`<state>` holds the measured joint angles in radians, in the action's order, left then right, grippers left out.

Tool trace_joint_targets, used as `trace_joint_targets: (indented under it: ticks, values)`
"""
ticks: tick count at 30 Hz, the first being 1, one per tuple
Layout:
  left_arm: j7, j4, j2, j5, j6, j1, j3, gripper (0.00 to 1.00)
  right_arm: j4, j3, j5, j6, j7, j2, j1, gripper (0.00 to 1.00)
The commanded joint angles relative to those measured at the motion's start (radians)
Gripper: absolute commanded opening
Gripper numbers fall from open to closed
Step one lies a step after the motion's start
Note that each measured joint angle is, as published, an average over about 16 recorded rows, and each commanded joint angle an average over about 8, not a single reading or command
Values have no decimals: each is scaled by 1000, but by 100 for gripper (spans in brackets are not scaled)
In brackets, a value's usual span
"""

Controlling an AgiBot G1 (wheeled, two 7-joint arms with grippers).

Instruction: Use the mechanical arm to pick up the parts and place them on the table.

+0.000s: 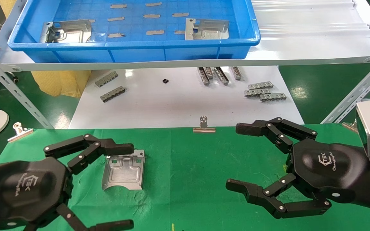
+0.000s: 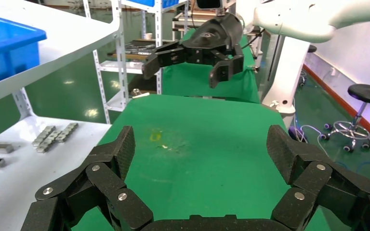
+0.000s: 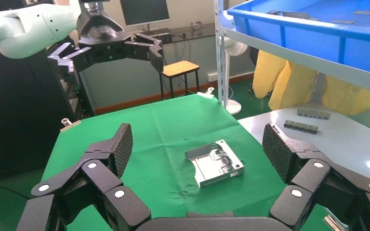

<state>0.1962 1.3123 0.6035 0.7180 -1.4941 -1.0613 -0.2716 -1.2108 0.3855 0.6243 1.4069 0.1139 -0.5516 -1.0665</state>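
Observation:
One silver sheet-metal part (image 1: 124,171) lies flat on the green table (image 1: 188,199), also shown in the right wrist view (image 3: 215,162). Two more parts (image 1: 67,32) (image 1: 206,29) lie in the blue bin (image 1: 133,45) on the shelf. My left gripper (image 1: 130,186) is open and empty; in the head view its upper fingertip overlaps the far edge of the part on the table. In the left wrist view the left gripper (image 2: 202,154) has only cloth between its jaws. My right gripper (image 1: 234,157) is open and empty over the table's right half, facing the part across bare cloth (image 3: 200,144).
Several small grey tabs lie in the bin. Grey comb-like strips (image 1: 263,91) and a small black piece (image 1: 165,81) lie on the white board (image 1: 178,106) beyond the table. Binder clips (image 1: 203,125) (image 1: 19,130) sit on the table's far edge. Shelf legs (image 1: 14,89) slant at both sides.

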Motion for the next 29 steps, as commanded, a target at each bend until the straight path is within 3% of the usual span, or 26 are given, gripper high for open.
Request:
trace_joint_targets:
  ticks: [1, 29]
  values:
    - [3, 11, -3, -6, 1, 6, 4, 100, 0, 0, 0, 0, 0, 0, 0, 100]
    - [-9, -27, 7, 12, -1, -13, -7, 100, 0, 0, 0, 0, 0, 0, 0, 100]
